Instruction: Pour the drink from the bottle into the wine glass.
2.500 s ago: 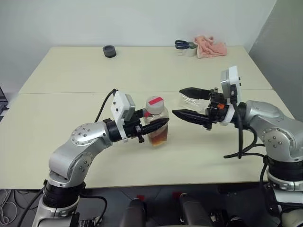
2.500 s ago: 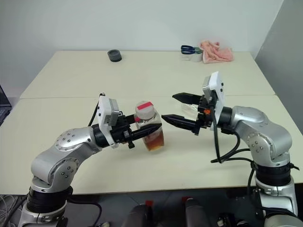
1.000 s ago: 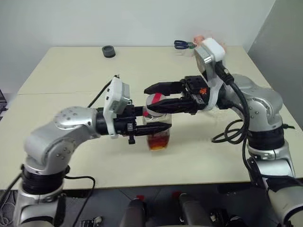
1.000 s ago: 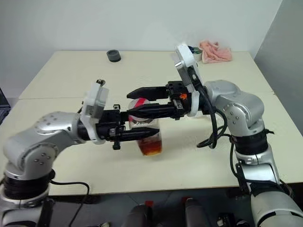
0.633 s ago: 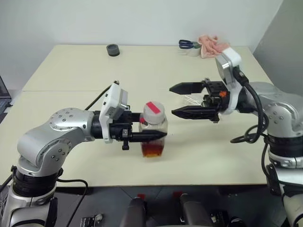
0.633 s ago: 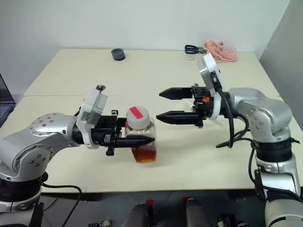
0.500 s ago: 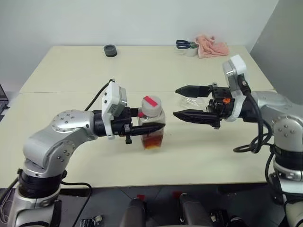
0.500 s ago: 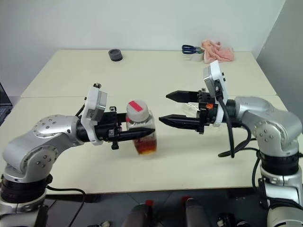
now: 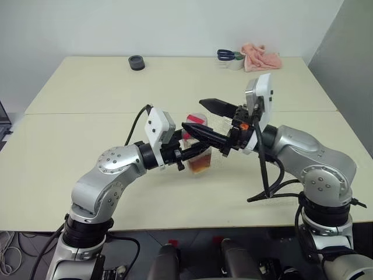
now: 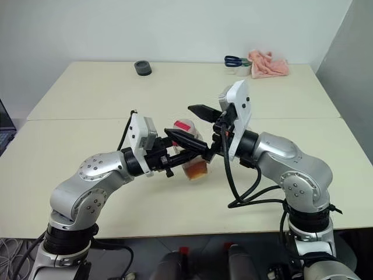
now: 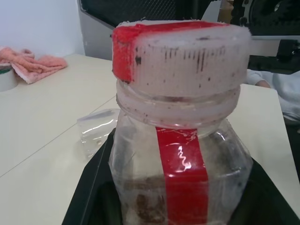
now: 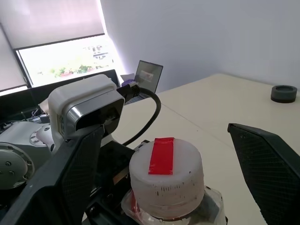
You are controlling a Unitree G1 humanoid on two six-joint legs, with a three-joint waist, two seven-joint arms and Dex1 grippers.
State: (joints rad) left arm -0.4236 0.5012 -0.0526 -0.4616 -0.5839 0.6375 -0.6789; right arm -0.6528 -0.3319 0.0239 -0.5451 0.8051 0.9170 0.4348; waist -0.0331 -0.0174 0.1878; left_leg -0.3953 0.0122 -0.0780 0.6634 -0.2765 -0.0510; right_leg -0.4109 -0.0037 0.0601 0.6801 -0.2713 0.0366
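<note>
Gripping the bottle [image 9: 198, 153] low on its body, the left claw [image 9: 197, 153] holds it up above the desk [image 9: 87, 81], a little amber drink [image 9: 200, 165] at the bottom. Its cap [image 12: 164, 177] is on. To the right, the right claw [image 9: 204, 119] stands wide open around that cap, holding nothing. Uncapping looks to be the step in hand: next, close on the cap and twist.

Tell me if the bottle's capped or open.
Capped: the whitish cap with its red top sits on the bottle, between the right claw's open fingers.
</note>
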